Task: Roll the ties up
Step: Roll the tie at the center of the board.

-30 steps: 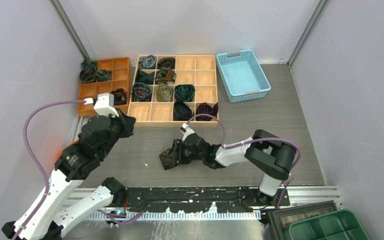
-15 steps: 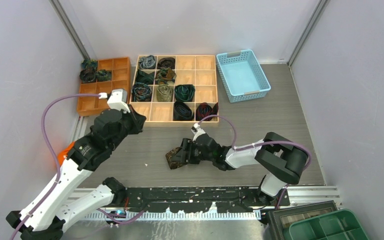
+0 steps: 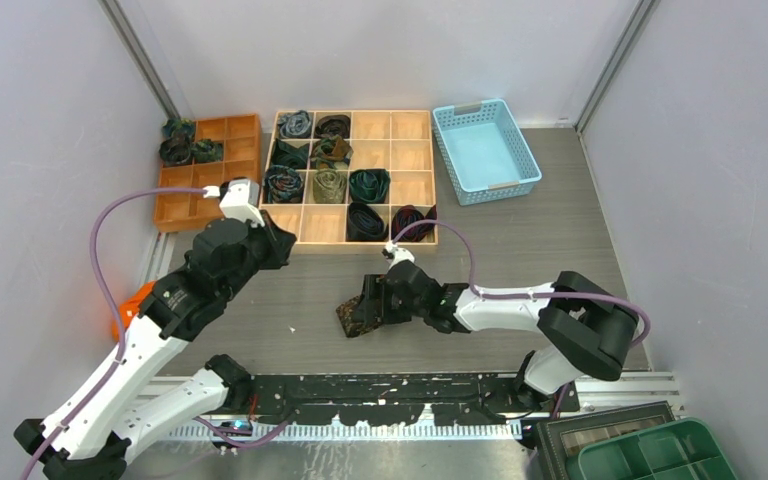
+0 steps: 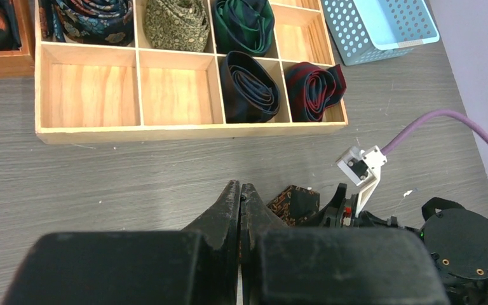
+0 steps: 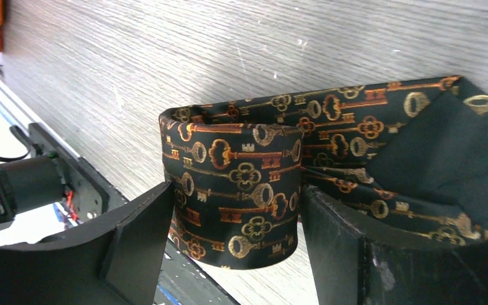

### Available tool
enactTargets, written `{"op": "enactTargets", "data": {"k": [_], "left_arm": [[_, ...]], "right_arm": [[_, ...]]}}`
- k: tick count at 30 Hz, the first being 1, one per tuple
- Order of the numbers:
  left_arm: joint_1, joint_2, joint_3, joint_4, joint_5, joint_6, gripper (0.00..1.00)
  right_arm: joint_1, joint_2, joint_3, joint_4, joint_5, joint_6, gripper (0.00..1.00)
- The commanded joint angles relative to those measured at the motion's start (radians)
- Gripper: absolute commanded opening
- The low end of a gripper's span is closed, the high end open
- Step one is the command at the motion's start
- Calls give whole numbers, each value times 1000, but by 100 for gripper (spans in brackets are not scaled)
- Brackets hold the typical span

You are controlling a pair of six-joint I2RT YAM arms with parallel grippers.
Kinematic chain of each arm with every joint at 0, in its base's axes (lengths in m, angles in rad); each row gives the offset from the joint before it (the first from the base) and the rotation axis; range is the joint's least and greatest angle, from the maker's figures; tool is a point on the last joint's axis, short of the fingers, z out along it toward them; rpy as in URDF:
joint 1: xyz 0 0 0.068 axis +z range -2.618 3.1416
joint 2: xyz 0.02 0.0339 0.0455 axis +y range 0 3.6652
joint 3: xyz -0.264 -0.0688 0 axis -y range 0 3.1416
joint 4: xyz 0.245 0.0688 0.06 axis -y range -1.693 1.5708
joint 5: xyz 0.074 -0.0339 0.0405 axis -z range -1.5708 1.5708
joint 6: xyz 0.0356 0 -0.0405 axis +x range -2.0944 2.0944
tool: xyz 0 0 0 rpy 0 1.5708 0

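Brown key-print tie coil (image 5: 229,216) inside spread right pincer (image 5: 236,189), tail trailing sideways; left pincer (image 4: 240,188) pressed together.

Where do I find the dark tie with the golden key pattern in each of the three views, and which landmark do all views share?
Top external: the key-pattern tie lies on the table near the centre, in front of the wooden tray.
Left wrist: the tie is at lower centre, right of the left gripper.
Right wrist: the tie fills the centre as a roll.
Shared landmark: the right gripper, at the tie in every view.
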Motion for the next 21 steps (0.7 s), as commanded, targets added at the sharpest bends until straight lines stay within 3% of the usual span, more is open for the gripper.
{"op": "enactTargets", "data": {"k": [1,11,21], "left_arm": [[0,-14,-5,51,14,10,0],[0,-20,-7,48,21,11,0],[0,-15,-9,48,23,9,0]], "right_arm": [[-1,-68,62,-138,106,-82,77],[-1,-130,115,-406,312,-192,78],[-2,-151,104,-486,441,-201,78]]}}
